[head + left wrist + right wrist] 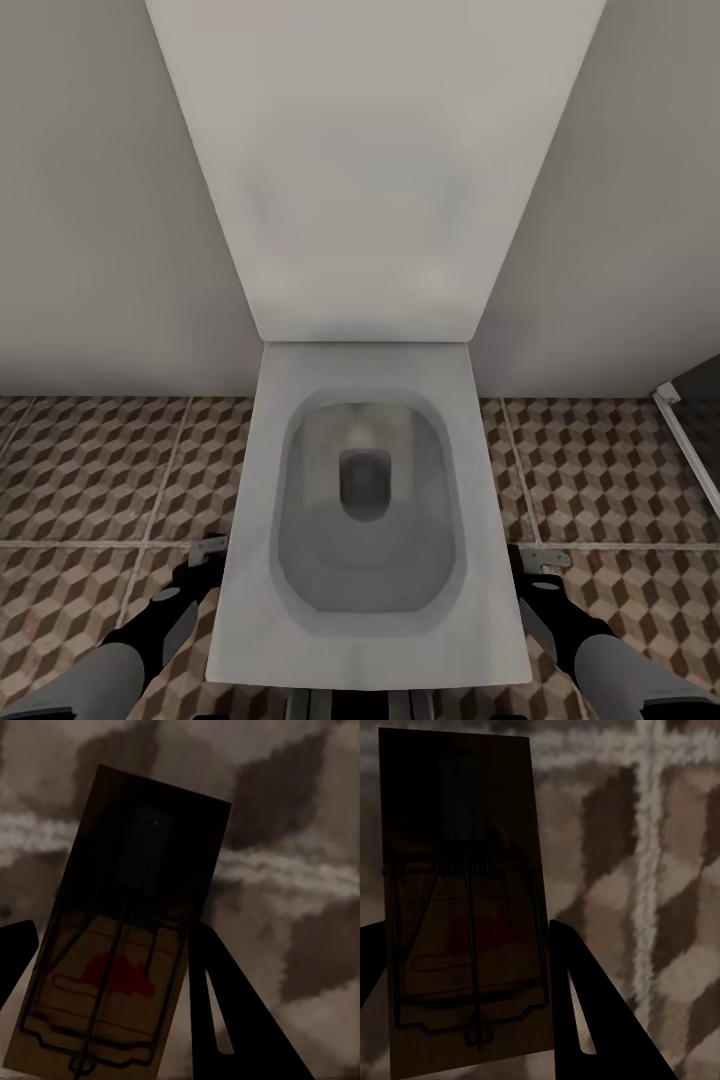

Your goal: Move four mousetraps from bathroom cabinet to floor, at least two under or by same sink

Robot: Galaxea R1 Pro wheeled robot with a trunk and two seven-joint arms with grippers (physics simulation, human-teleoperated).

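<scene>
Looking straight down onto a white toilet (365,500) with its lid (370,170) raised against the pale wall (100,200), the bowl open. Flanking that toilet on both sides, the bathroom floor (90,480) of cube-patterned tiles, with a dark door edge (690,420) showing off to the toilet's right. Hanging low beside the toilet's left flank, the left gripper (205,560), its black wrist and grey forearm running back toward the robot; hanging likewise beside the toilet's right flank, the right gripper (535,565). Clamping between the left gripper's dark fingers (225,1020), in the left wrist view, a mousetrap (124,937) with a red mark on its tan board under wire parts, held above blurred floor tiles and tilted. Gripping in the right gripper's fingers (592,1012), in the right wrist view, a second mousetrap (465,915), much darker, standing nearly square to the fingers, with a pale grout line (649,870) crossing the tiles behind it. Both traps sitting clear of the tiles, carried on either side of the toilet.
</scene>
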